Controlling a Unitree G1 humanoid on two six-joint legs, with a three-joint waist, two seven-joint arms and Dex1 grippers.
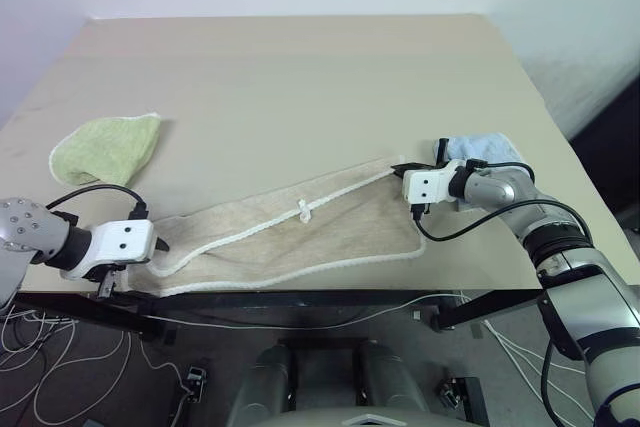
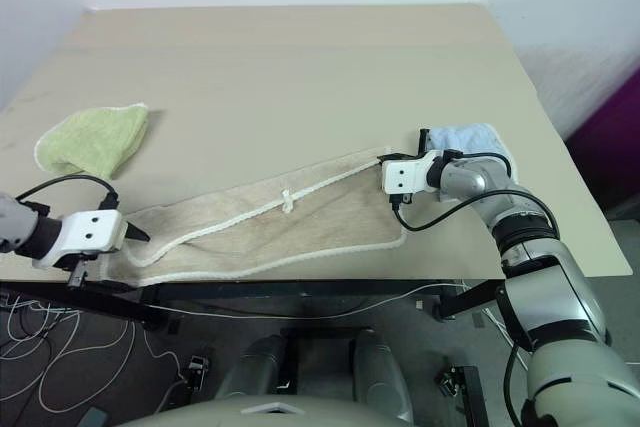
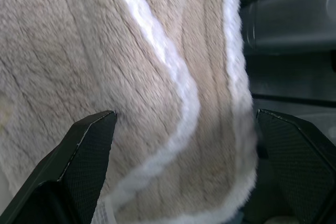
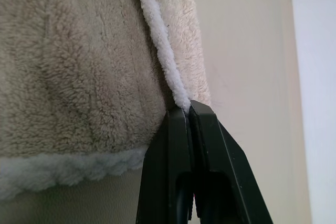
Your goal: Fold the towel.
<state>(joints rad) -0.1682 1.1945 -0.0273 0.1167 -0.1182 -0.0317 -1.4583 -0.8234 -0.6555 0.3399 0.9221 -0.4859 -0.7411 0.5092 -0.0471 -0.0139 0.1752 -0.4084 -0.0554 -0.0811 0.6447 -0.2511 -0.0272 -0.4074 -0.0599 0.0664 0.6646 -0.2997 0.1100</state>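
Towel (image 1: 300, 232) strung along the tan worktop (image 1: 300, 87) near edge, green cloth (image 1: 108, 145) at 10 o'clock, blue cloth (image 1: 487, 148) at 3 — right gripper (image 1: 400, 169) fingers clamped on towel edging, left gripper (image 1: 160, 246) fingers apart over its other end, white wall beyond.

The towel (image 1: 300, 232), beige terry with white corded edging and a small white loop, lies folded lengthwise in a long slanted band along the worktop's (image 1: 300, 87) near edge
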